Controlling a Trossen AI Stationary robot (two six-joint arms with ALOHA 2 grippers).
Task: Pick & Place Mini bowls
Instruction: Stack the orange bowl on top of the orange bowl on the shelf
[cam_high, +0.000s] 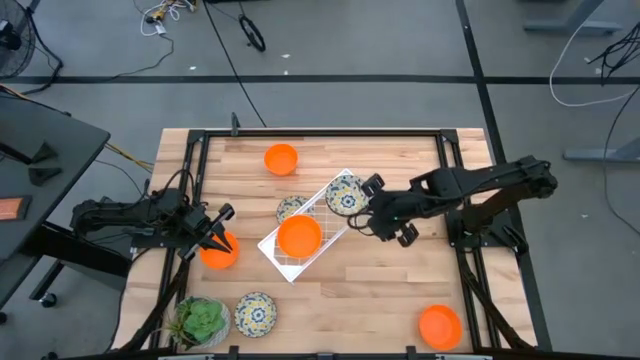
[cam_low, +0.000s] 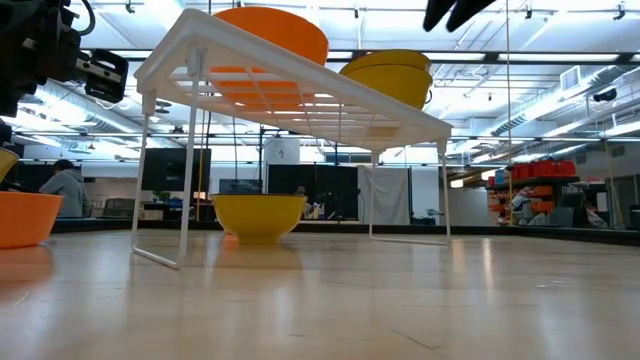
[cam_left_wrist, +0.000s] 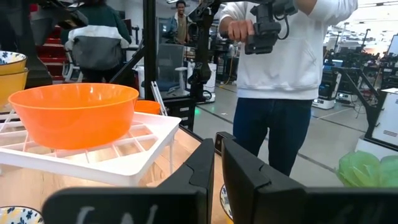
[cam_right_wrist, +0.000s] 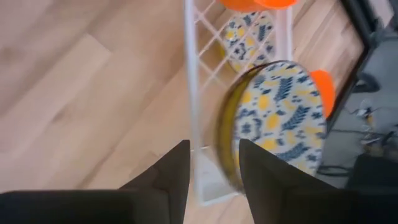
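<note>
A white wire rack (cam_high: 320, 215) stands mid-table with an orange mini bowl (cam_high: 299, 236) and two nested floral mini bowls (cam_high: 345, 195) on top; another floral bowl (cam_high: 291, 208) sits under it. My right gripper (cam_high: 368, 208) hovers open just above the top floral bowl's rim (cam_right_wrist: 227, 149), its fingers on either side of the rim without touching. My left gripper (cam_high: 220, 232) is shut and raised (cam_low: 100, 75) above an orange bowl (cam_high: 219, 250) that rests on the table (cam_low: 20, 215).
More mini bowls stand around: orange at the far side (cam_high: 281, 158) and near right corner (cam_high: 440, 325), floral near the front (cam_high: 255, 312) beside a potted plant (cam_high: 203, 320). A person (cam_left_wrist: 280, 56) stands beyond the table. Bare wood lies right of the rack.
</note>
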